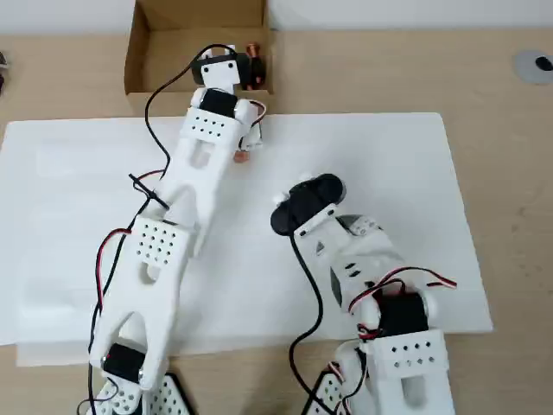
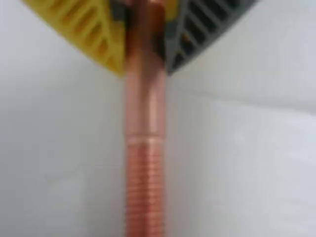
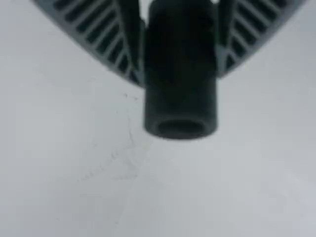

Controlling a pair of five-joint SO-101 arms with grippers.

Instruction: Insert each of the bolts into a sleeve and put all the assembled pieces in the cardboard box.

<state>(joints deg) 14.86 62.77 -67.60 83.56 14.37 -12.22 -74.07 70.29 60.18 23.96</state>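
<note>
My left gripper (image 2: 143, 69) is shut on a copper bolt (image 2: 144, 148), pinched between a yellow finger (image 2: 94, 34) and a grey finger (image 2: 197, 29). The bolt's threaded end points away over the white sheet. In the high view this gripper (image 1: 248, 138) hovers just in front of the cardboard box (image 1: 138, 60), and a bit of the bolt (image 1: 242, 155) shows below it. My right gripper (image 3: 180, 74) is shut on a black sleeve (image 3: 180, 98) whose open end faces the camera. The right arm (image 1: 346, 251) is at mid-table, wrist (image 1: 307, 203) towards the left arm.
A large white sheet (image 1: 389, 156) covers most of the wooden table (image 1: 501, 130). A dark piece with a copper tip (image 1: 253, 62) lies against the box's right wall. A grey disc (image 1: 534, 65) sits at the far right edge.
</note>
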